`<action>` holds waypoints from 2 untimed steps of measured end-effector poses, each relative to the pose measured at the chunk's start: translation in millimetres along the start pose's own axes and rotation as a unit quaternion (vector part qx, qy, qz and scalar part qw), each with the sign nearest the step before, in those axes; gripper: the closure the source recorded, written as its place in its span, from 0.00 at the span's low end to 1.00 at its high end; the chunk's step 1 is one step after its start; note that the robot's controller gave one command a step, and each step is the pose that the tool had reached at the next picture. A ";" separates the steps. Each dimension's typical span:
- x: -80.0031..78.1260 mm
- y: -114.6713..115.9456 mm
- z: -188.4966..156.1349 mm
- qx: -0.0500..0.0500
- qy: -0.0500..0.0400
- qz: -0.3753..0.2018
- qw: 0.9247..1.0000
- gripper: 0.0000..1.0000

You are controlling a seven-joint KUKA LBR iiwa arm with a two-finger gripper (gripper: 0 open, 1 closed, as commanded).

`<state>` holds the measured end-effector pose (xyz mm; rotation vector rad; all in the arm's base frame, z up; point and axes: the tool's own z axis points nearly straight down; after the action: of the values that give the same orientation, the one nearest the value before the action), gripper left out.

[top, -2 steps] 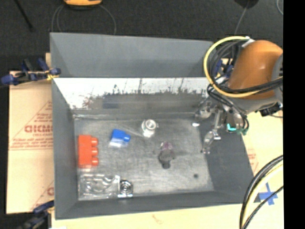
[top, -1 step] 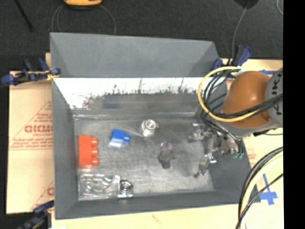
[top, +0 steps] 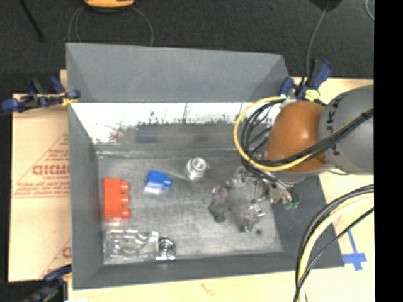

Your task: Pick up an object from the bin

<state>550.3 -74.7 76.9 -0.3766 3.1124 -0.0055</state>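
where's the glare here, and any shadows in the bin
Camera view: a bright glare band runs along the back wall of the bin; the silver cylinder and the clear plastic piece at front left glint; dark shadow lies on the floor under the gripper.

Colour log, bin contents and arm.

- Bin (top: 176,74): plain mid-grey metal. The far inner wall has a pale whitish band flecked with dark scratch marks. The floor is duller grey with a streaky sheen.
- Orange block (top: 116,200): solid orange-red, no markings.
- Blue block (top: 158,181): bright blue, with a whitish patch at its left end.
- Round metal piece (top: 196,167): shiny silver with a bright highlight.
- Clear plastic piece (top: 129,244): colourless with white glints.
- Coiled part (top: 165,249), at the right end of the clear plastic piece: silver with dark rings.
- Gripper (top: 234,215): silver-grey metal. The fingers (top: 218,212) end in near-black tips.
- Wrist cover (top: 296,137): glossy orange-brown.
- Cables (top: 242,131): yellow and black.
- Arm (top: 352,131): grey with dark lettering.
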 end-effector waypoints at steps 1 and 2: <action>-23.8 59.4 2.0 0.000 -0.004 0.016 1.000 0.00; -24.7 57.8 0.0 0.001 -0.006 0.015 1.000 1.00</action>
<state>560.5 -12.6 76.8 -0.3285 3.1055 -0.0049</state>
